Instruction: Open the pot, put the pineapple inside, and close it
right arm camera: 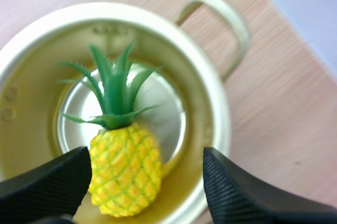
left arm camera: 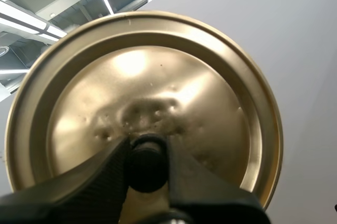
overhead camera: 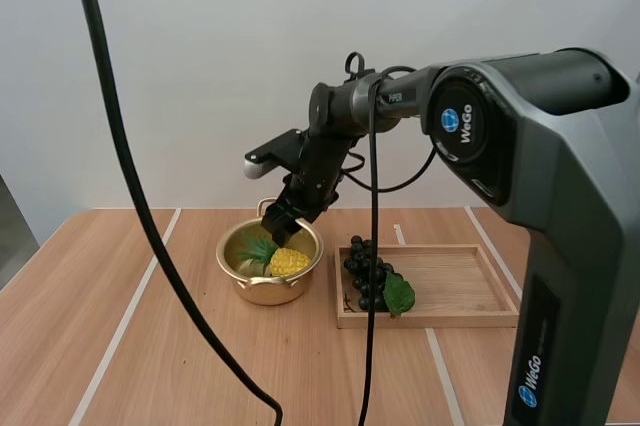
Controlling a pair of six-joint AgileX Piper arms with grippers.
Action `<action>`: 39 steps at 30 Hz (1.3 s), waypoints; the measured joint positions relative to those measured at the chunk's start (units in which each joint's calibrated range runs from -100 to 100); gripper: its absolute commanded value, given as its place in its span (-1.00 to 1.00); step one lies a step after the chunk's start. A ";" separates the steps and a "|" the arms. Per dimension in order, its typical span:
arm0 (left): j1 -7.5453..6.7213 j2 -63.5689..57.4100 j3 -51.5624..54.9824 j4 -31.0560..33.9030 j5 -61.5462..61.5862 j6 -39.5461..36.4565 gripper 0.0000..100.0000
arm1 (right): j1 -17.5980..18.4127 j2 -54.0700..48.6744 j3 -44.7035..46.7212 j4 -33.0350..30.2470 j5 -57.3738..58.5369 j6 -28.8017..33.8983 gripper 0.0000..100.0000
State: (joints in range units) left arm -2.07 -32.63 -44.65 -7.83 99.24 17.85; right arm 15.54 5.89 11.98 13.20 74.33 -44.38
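A gold pot [overhead camera: 229, 257] stands uncovered on the wooden table, with the yellow pineapple [overhead camera: 288, 262] lying inside it, green leaves pointing left. My right gripper [overhead camera: 284, 226] hangs just over the pot's rim. In the right wrist view its fingers [right arm camera: 47, 184] stand apart on either side of the pineapple [right arm camera: 125, 169], which rests on the bottom of the pot [right arm camera: 210, 103]. My left gripper [left arm camera: 147, 167] is shut on the black knob [left arm camera: 147, 161] of the gold lid [left arm camera: 158, 77], held up in the air.
A wooden tray [overhead camera: 460, 286] lies right of the pot, with a bunch of dark grapes [overhead camera: 368, 271] and a green leaf at its left end. Bare table stretches to the left and front of the pot.
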 measured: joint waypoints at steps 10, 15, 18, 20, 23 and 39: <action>0.00 0.00 0.00 0.00 0.20 0.00 -1.00 | 0.00 -8.65 -2.11 -0.13 2.74 1.62 1.00; 0.00 0.00 0.00 0.12 0.57 0.00 -1.00 | 0.00 -13.39 -2.11 -1.87 3.28 3.39 1.00; 0.00 0.00 0.00 0.12 0.57 0.00 -1.00 | 0.00 -16.82 -2.11 -6.50 3.28 7.10 1.00; 0.00 0.00 0.00 0.12 0.57 0.00 -1.00 | -0.12 -19.55 -2.11 -10.34 2.82 10.07 1.00; 0.00 0.00 0.00 0.12 0.57 0.00 -1.00 | -1.25 -23.96 -2.11 -14.22 1.56 13.81 1.00; 0.00 3.31 0.00 -2.22 0.76 -2.09 -1.00 | -14.76 -40.43 -2.22 -19.64 -5.43 25.16 -0.21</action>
State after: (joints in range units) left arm -2.07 -29.31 -44.65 -10.05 100.00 15.77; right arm 0.78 -34.55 9.77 -6.44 68.90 -19.21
